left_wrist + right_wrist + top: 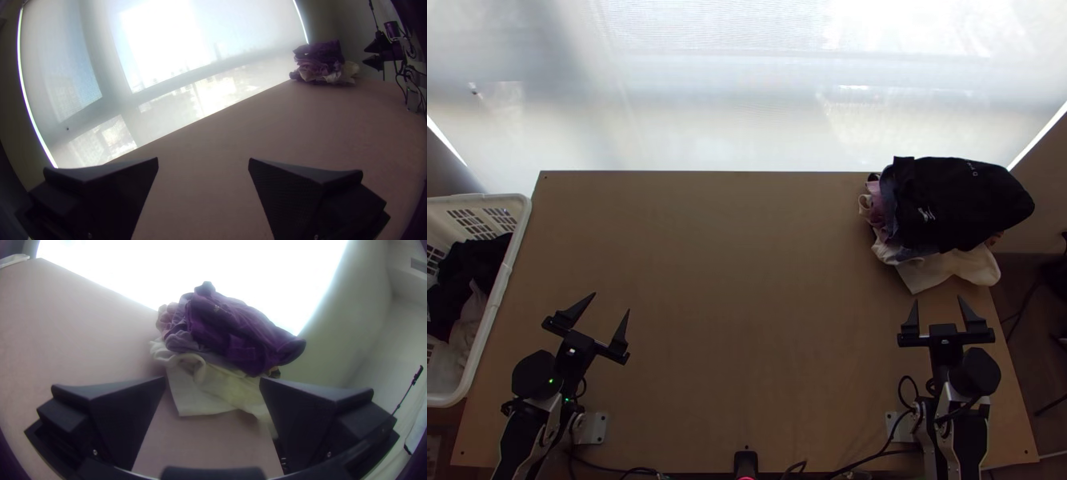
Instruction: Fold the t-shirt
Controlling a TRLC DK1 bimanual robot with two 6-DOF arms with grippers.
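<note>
Two open, empty units: left gripper [611, 303], right gripper [938, 300]. One clothes pile [959, 204] lies at the table's [707, 320] two o'clock, t-shirt indistinguishable. Top view shows dark clothes [463, 264] at nine; right wrist view, a pole [414, 380].

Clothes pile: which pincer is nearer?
Right: the right pincer stands open just short of the clothes pile; the left pincer, also open, is across the table, near the laundry basket.

Clothes [955, 204] lie piled on the wooden table [731, 320].
</note>
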